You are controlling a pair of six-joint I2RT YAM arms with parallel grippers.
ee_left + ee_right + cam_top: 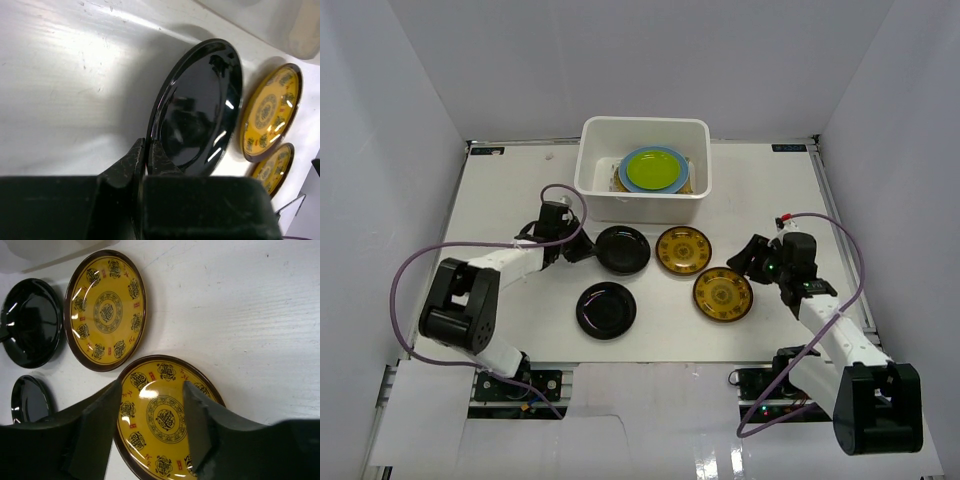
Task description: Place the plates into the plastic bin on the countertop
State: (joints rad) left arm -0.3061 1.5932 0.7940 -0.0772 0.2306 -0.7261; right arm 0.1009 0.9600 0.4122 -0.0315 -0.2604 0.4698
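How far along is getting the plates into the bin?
Done: lime green plate atop light blue plate in white plastic bin. In hand: left gripper pinches rim of far glossy black plate; right gripper open by near yellow patterned plate. Left: both those, the near black plate and far yellow plate.

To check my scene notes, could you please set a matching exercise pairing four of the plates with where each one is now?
Things:
1 green plate
2 far black plate
3 near black plate
4 near yellow plate

Places:
A loose, nearest the open right jaws
B loose on the table, leftmost plate
C in the bin, topmost
D rim pinched by the left jaws

Pairs: 1-C; 2-D; 3-B; 4-A
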